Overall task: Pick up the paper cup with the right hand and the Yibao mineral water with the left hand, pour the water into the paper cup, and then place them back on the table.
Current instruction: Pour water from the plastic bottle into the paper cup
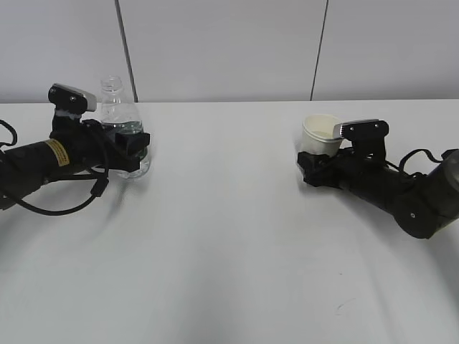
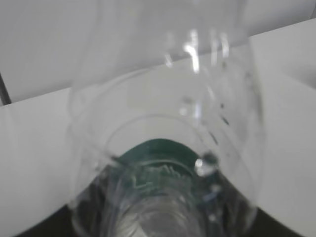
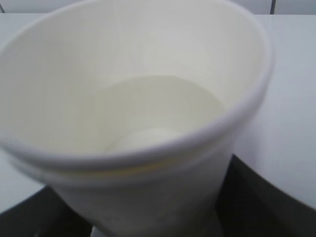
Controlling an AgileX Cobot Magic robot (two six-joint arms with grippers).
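The clear Yibao water bottle (image 1: 115,107), capless with a dark green label, stands upright on the white table (image 1: 229,236) at the far left. My left gripper (image 1: 133,143) is closed round it at label height. In the left wrist view the bottle (image 2: 163,113) fills the frame, its green label (image 2: 155,153) low in the middle. The off-white paper cup (image 1: 320,133) stands upright at the right, and my right gripper (image 1: 313,162) is closed on its lower part. In the right wrist view the cup (image 3: 138,98) fills the frame, with dark fingers (image 3: 261,197) at its sides.
A pale wall with dark vertical seams (image 1: 126,50) runs behind the table's far edge. A small dark scuff mark (image 1: 343,306) lies on the table near the front right. Black cables (image 1: 64,204) loop from the left arm onto the table.
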